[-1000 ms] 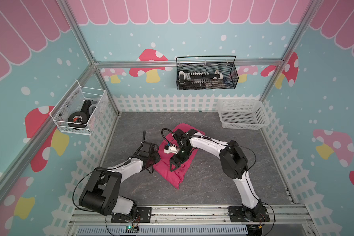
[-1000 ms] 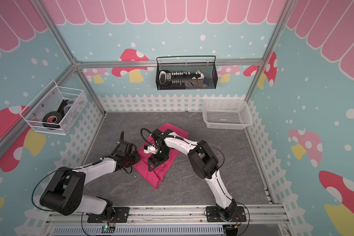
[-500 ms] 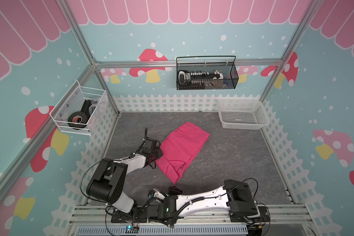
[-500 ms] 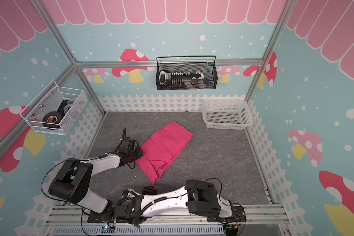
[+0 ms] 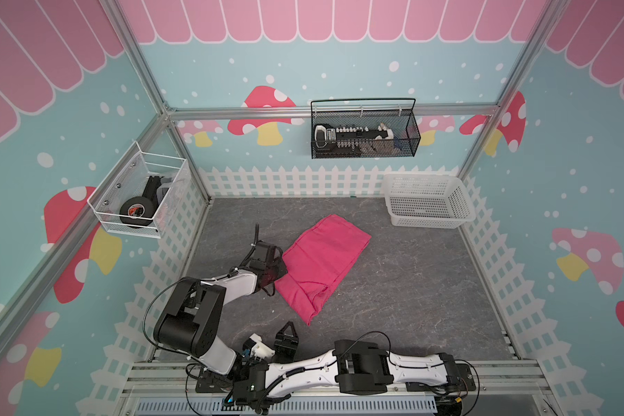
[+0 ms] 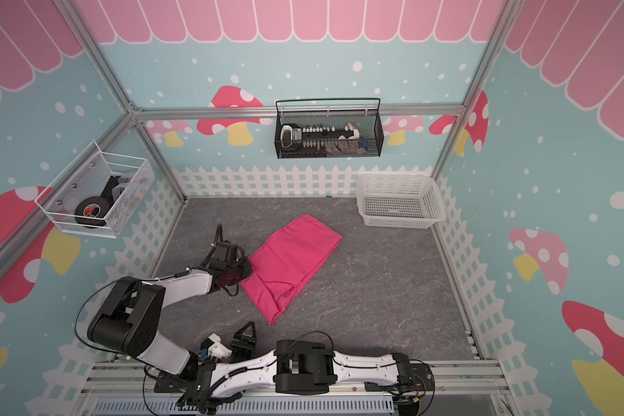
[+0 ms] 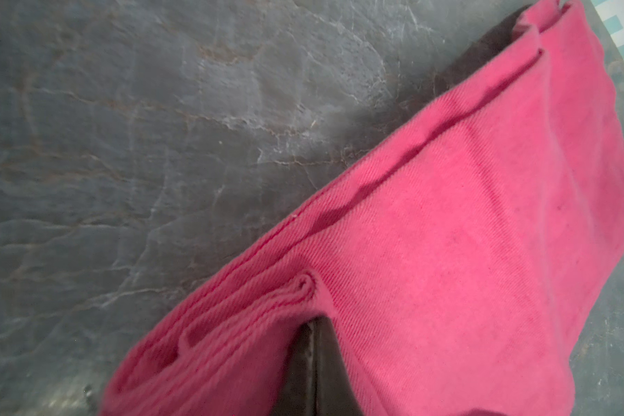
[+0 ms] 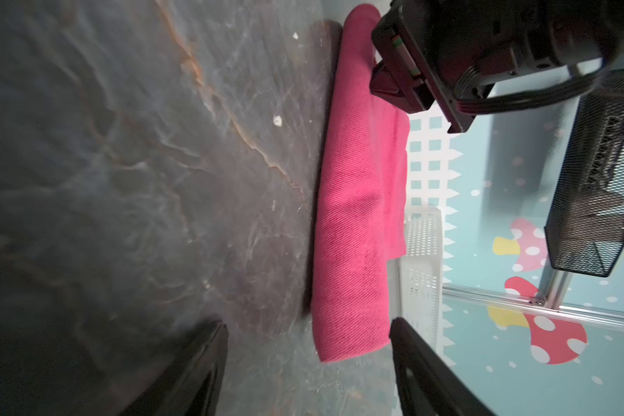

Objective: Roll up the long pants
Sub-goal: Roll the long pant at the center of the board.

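**Magenta strip flat, roll not started**

I judged the long pants point(image 5: 325, 259) folded lengthways but unrolled. They lay diagonally mid-floor, narrow end near, wide end far-right toward the white basket point(image 5: 429, 220). My left gripper point(image 5: 275, 271) sat at their left edge, fingers point(image 7: 312, 363) pressed together on a small pleat of cloth. My right gripper point(image 8: 307, 322) lay low by the near rail point(image 5: 501, 367), jaws spread, holding nothing, the near tip just ahead of them, apart. Next, I reckoned, that tip needed catching and turning over while the left pinch steadied the edge.
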`<action>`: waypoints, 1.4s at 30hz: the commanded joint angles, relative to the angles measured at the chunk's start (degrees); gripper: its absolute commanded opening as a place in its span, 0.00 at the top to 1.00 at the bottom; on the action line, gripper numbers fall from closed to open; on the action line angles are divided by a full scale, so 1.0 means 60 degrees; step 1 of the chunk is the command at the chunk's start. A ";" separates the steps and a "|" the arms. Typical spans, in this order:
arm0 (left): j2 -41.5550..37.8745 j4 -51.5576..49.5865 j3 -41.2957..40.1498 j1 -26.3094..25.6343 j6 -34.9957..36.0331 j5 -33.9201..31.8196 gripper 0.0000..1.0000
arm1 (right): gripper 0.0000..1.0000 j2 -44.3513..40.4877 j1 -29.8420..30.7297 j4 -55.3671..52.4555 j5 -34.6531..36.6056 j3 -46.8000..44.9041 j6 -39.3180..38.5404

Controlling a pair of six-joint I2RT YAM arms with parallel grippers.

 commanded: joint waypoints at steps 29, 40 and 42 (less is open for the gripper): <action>-0.3821 -0.3266 0.0176 0.0098 -0.0596 -0.2956 0.83 | 1.00 -0.1910 -0.2584 0.3282 -0.2689 -0.2833 -0.3442; -0.6722 -0.6591 0.1876 0.0373 0.0278 -0.4712 0.82 | 1.00 -0.3339 -0.3100 0.0631 -0.9775 -0.0374 -0.4459; -0.6712 -0.6576 0.1610 0.0376 0.0193 -0.4534 0.82 | 1.00 -0.3426 -0.3379 0.0429 -1.0852 -0.0085 -0.4570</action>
